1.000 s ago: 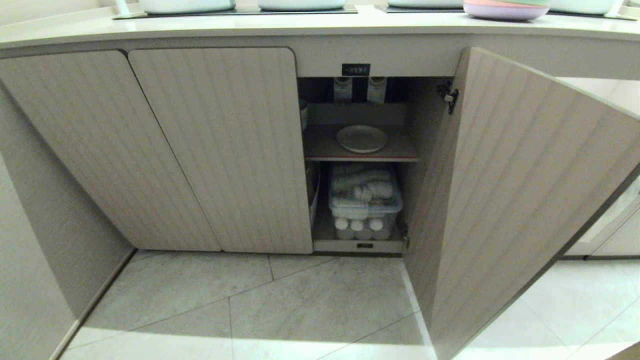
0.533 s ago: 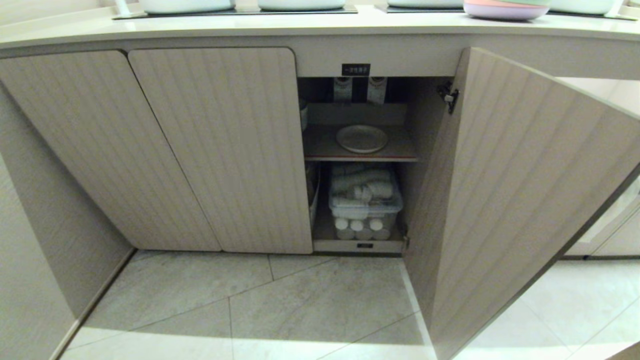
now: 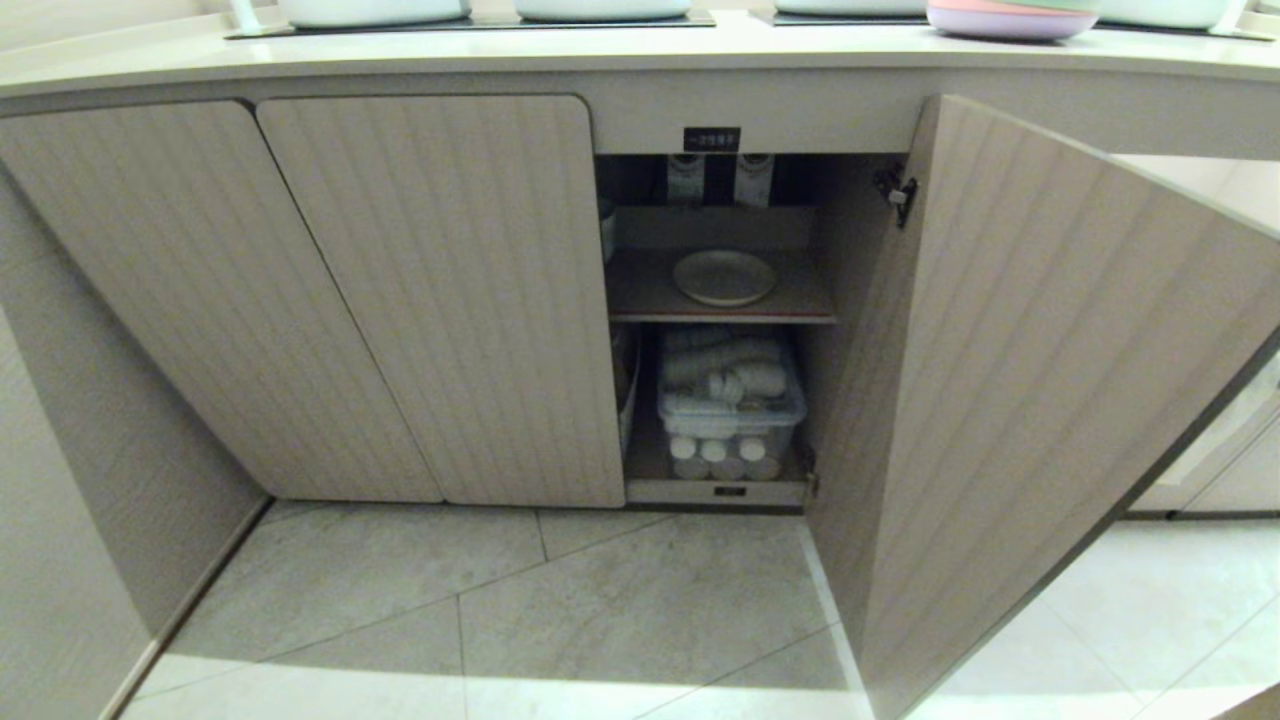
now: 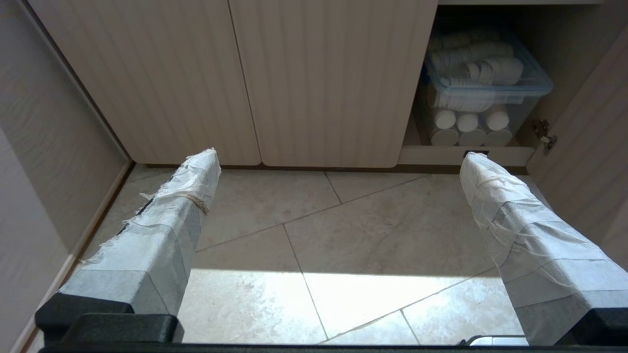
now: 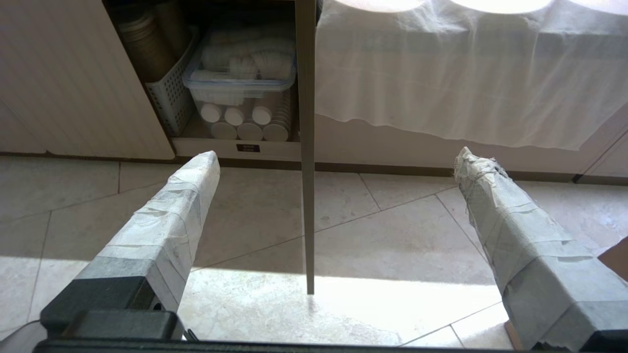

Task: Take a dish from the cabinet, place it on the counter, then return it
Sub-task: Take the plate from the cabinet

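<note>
Nothing has moved since the earlier frames: scene and camera are unchanged. Left to right, the cabinet (image 3: 440,300) shows two closed ribbed doors, then one open bay, then one door (image 3: 1040,380) swung wide. One dish (image 3: 724,277) lies flat on the inner shelf (image 3: 640,295), with a pale container partly hidden at the shelf's left edge. Below it stands one clear bin (image 3: 730,405) of white rolls over a row of three round white caps. Above, the counter (image 3: 600,50) carries one stack of pastel plates (image 3: 1010,18) at its right end. Neither arm shows in the head view. The left gripper (image 4: 338,162) hangs low over the floor tiles (image 3: 600,600), pointing at the closed doors, taped fingers spread wide, holding nothing. The right gripper (image 5: 336,159) is likewise low and spread wide, empty, straddling the open door's edge.
</note>
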Robot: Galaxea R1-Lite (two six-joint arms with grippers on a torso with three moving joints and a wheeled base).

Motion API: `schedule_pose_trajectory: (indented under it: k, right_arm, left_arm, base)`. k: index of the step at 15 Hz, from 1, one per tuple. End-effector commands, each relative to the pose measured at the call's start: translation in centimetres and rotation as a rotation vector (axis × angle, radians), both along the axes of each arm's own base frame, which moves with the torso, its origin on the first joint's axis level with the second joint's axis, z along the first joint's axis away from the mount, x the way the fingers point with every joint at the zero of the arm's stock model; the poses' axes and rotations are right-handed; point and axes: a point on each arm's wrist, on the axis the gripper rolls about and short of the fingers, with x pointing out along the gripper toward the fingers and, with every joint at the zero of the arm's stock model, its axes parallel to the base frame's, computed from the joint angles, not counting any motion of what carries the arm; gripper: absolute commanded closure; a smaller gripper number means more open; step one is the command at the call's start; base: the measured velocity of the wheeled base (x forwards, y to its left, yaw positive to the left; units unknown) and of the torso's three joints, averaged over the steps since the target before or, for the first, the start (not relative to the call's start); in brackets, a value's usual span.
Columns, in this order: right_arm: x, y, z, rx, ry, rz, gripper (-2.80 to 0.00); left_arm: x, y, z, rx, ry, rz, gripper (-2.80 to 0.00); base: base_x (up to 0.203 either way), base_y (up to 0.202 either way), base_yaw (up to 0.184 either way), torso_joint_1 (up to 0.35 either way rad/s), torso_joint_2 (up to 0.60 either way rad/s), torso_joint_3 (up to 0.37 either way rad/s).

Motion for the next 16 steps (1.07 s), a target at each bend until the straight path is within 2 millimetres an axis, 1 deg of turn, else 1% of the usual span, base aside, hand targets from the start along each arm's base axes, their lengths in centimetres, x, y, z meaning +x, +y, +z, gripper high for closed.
schedule_pose_trajectory:
  k: [1, 10, 16]
  right_arm:
    - [0.01, 0.0, 0.01, 0.0, 0.001, 0.0, -2.8]
    - [0.01, 0.0, 0.01, 0.002, 0.001, 0.0, -2.8]
    - [0.01, 0.0, 0.01, 0.0, 0.001, 0.0, -2.8]
  left_arm:
    - [0.0, 0.0, 0.0, 0.0, 0.0, 0.0, -2.8]
    - [0.0, 0.0, 0.0, 0.0, 0.0, 0.0, -2.8]
    - [0.0, 0.0, 0.0, -0.002, 0.0, 0.0, -2.8]
  base:
    - [0.0, 0.0, 0.0, 0.0, 0.0, 0.0]
    - [0.0, 0.0, 0.0, 0.0, 0.0, 0.0]
    - [0.001, 0.184, -0.002, 0.004, 0.0, 0.002]
